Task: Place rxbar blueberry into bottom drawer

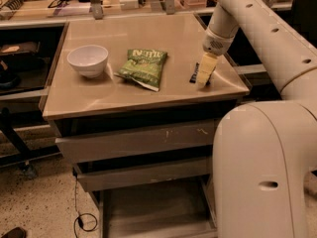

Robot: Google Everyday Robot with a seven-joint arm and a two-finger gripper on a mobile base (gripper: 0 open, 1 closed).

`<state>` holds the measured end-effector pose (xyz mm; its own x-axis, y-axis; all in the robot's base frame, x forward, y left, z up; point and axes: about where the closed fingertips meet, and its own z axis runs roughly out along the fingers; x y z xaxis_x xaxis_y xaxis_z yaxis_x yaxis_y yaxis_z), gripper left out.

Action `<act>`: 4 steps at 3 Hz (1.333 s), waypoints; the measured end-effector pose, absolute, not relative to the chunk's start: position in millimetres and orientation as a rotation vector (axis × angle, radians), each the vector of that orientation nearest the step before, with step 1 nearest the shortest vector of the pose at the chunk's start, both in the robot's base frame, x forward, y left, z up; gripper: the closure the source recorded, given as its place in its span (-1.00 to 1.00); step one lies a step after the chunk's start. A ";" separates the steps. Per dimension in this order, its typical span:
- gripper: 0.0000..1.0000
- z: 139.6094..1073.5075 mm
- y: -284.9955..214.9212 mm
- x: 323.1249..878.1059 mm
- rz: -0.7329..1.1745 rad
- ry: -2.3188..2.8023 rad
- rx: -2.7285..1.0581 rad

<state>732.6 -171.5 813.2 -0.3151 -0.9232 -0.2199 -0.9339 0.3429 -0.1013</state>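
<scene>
white bowl (88, 59) left on surface (148, 33) | green chip bag (144, 66) mid, pale lettering up top, not readable | rxbar blueberry (193, 74) flat near surface's right edge, dark wrapper, print illegible | end effector (204, 77) down at the bar, open/closed: cannot tell | bottom drawer (153, 213) pulled out below

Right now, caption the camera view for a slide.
Gripper at the rxbar blueberry on the cabinet top, bottom drawer open below.

Chip bag (143, 67) logo illegible — tool (204, 78) at rxbar blueberry (194, 74)
</scene>
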 end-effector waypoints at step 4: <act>0.31 793.4 -178.9 734.7 0.097 2.387 -1.655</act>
<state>734.7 -178.9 793.4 -0.3330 -0.9147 -0.2292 -0.9302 0.3584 -0.0790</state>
